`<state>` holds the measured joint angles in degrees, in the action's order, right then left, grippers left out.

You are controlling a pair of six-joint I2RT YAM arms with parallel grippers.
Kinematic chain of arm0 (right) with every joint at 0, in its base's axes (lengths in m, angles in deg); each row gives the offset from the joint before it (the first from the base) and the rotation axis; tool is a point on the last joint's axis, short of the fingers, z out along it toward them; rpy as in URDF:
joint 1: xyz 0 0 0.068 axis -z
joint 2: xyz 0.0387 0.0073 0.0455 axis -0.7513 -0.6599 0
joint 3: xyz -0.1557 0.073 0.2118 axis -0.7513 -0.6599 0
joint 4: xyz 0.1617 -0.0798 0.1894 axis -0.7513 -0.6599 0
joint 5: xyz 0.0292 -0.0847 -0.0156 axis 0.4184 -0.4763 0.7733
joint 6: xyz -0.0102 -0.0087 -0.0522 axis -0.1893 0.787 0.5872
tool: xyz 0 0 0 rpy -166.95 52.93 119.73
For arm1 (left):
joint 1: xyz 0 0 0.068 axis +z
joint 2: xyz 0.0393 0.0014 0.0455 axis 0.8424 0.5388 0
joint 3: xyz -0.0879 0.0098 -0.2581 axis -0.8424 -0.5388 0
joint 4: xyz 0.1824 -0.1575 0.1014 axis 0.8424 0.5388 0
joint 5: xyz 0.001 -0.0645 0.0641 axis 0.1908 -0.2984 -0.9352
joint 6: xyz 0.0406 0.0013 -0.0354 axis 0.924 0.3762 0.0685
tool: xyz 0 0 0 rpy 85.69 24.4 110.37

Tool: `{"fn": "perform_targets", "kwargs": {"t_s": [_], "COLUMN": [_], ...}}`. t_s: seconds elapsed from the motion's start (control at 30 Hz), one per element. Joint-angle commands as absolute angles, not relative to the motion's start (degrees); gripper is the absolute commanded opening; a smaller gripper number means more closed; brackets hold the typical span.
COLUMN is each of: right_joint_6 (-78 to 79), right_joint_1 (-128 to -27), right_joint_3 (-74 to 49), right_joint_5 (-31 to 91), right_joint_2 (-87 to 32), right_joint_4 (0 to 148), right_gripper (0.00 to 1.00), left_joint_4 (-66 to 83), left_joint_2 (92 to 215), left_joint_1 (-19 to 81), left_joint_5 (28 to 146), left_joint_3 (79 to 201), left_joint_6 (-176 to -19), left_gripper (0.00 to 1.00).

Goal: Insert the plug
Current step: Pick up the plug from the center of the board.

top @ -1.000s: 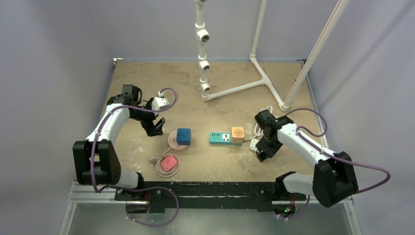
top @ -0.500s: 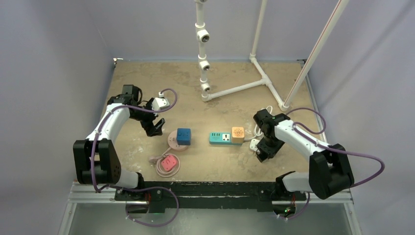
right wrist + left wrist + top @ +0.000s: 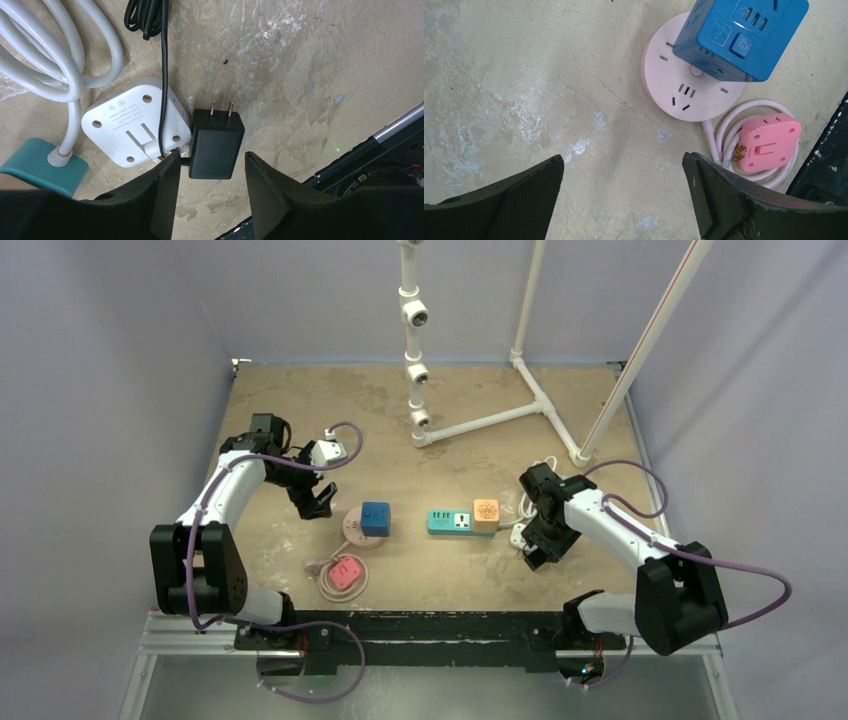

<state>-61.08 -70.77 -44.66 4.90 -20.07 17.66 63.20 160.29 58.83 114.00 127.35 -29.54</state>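
A black two-prong plug (image 3: pixel 216 144) lies flat on the table, prongs pointing away from my wrist. My right gripper (image 3: pixel 211 156) is open and low over it, with one finger on each side of its rear end and a gap on the right. In the top view the right gripper (image 3: pixel 537 552) is just right of the teal power strip (image 3: pixel 448 522), which carries an orange cube adapter (image 3: pixel 486 514). My left gripper (image 3: pixel 622 157) is open and empty above bare table, near a pink round socket (image 3: pixel 684 95) with a blue cube socket (image 3: pixel 739 35) on it.
A white flat plug (image 3: pixel 135 122) with coiled white cable (image 3: pixel 65 55) lies touching the black plug's left side, and a thin black cable (image 3: pixel 162 60) runs over it. A pink plug (image 3: pixel 769 142) with coiled cord lies near the front edge. A white pipe stand (image 3: pixel 480 420) stands at the back.
My right arm's elbow has swung a little, and the right gripper has stayed over the black plug. The left arm has not moved.
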Motion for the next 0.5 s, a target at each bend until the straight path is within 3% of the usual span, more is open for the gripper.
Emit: {"fn": "perform_targets", "kwargs": {"t_s": [0.0, 0.17, 0.47], "right_joint_6": [-61.4, -60.4, -62.8], "right_joint_1": [-70.7, -71.1, -77.2], "right_joint_3": [-44.5, -44.4, -42.0], "right_joint_5": [2.6, 2.4, 0.6], "right_joint_2": [-21.4, -22.1, -29.3], "right_joint_4": [17.9, 18.1, 16.3], "right_gripper": [0.51, 0.45, 0.46], "left_joint_4": [64.0, 63.5, 63.5], "left_joint_2": [159.9, 159.6, 159.6], "left_joint_1": [58.9, 59.0, 59.2], "left_joint_5": [114.9, 114.4, 114.5], "left_joint_3": [128.8, 128.7, 130.7], "left_joint_6": [-28.3, -28.4, -28.3], "left_gripper": [0.91, 0.91, 0.91]}}
